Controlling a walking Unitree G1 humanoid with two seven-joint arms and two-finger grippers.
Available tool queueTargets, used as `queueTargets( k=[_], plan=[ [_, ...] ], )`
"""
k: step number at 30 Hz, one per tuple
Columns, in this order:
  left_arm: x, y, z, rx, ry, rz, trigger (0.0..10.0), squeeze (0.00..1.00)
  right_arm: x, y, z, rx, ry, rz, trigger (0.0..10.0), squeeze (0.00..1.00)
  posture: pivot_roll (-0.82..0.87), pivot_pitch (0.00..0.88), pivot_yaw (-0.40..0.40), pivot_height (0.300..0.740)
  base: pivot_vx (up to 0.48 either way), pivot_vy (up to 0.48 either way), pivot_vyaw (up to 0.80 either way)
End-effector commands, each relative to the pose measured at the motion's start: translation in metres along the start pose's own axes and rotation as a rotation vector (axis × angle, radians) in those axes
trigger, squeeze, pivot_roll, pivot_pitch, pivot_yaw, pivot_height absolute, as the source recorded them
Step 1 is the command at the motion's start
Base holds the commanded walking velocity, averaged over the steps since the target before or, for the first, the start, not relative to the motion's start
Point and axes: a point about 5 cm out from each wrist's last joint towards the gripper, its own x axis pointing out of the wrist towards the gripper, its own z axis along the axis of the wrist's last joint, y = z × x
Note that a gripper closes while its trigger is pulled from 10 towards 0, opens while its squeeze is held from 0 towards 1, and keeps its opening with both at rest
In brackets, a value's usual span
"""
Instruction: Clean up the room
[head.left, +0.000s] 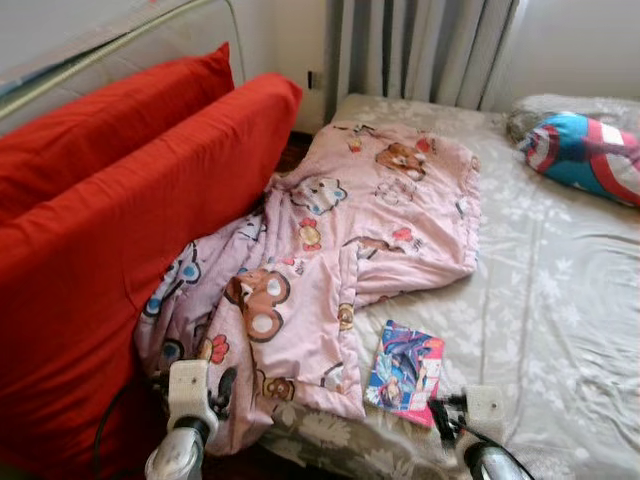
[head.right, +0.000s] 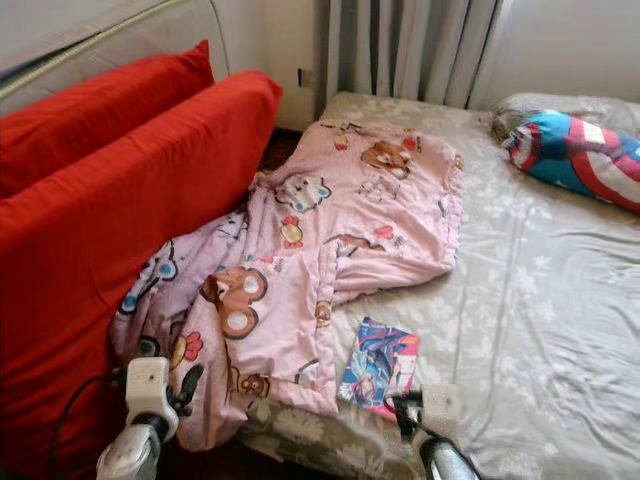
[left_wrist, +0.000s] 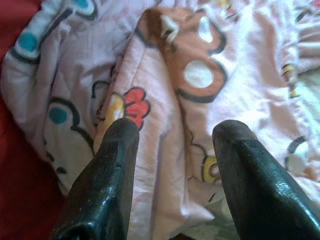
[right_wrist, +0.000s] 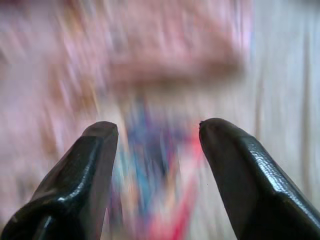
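Here the book lies flat on the bed just ahead of the right gripper, fingers apart, its long axis running away; the left gripper, also spread, faces the blanket.

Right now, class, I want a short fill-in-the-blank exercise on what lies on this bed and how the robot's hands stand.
1. The crumpled blanket with cartoon animals is ____ in colour.
2. The colourful book lies on the bed sheet in front of the ____ hand.
3. The left hand hovers over the blanket with its fingers ____.

Missing words: pink; right; open
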Motion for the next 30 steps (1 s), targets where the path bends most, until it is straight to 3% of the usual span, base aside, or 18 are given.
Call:
queueTargets(
  k=[1, 9, 15, 20, 23, 30],
  plan=[
    [-0.004, 0.001, 0.002, 0.004, -0.031, 0.0, 10.0, 0.0, -0.001, 0.002, 0.005, -0.007, -0.049, 0.015, 10.0, 0.0, -0.13, 0.038, -0.024, 0.74, 0.0, 0.0, 0.0],
    [-0.009, 0.003, 0.023, 0.029, -0.17, 0.002, 10.0, 0.0, -0.011, 0.013, 0.007, -0.004, -0.132, 0.023, 10.0, 0.0, -0.14, 0.021, -0.026, 0.74, 0.0, 0.0, 0.0],
    [-0.028, 0.015, 0.038, 0.081, -0.259, 0.049, 10.0, 0.0, -0.018, 0.007, 0.005, -0.025, -0.138, -0.028, 10.0, 0.0, -0.12, 0.014, -0.037, 0.74, 0.0, 0.0, 0.0],
    [-0.018, 0.014, 0.052, 0.071, -0.298, 0.047, 10.0, 0.0, -0.018, 0.008, 0.006, -0.04, -0.142, -0.008, 10.0, 0.0, -0.12, 0.004, -0.033, 0.74, 0.0, 0.0, 0.0],
    [-0.019, 0.009, 0.062, 0.051, -0.337, 0.026, 10.0, 0.0, -0.018, 0.004, 0.013, -0.005, -0.178, -0.069, 10.0, 0.0, -0.12, 0.0, -0.033, 0.74, 0.0, 0.0, 0.0],
    [-0.016, 0.001, 0.066, 0.033, -0.305, 0.008, 10.0, 0.0, -0.02, 0.012, 0.015, 0.008, -0.188, -0.058, 10.0, 0.0, -0.13, 0.008, -0.017, 0.74, 0.0, 0.0, 0.0]
  ],
)
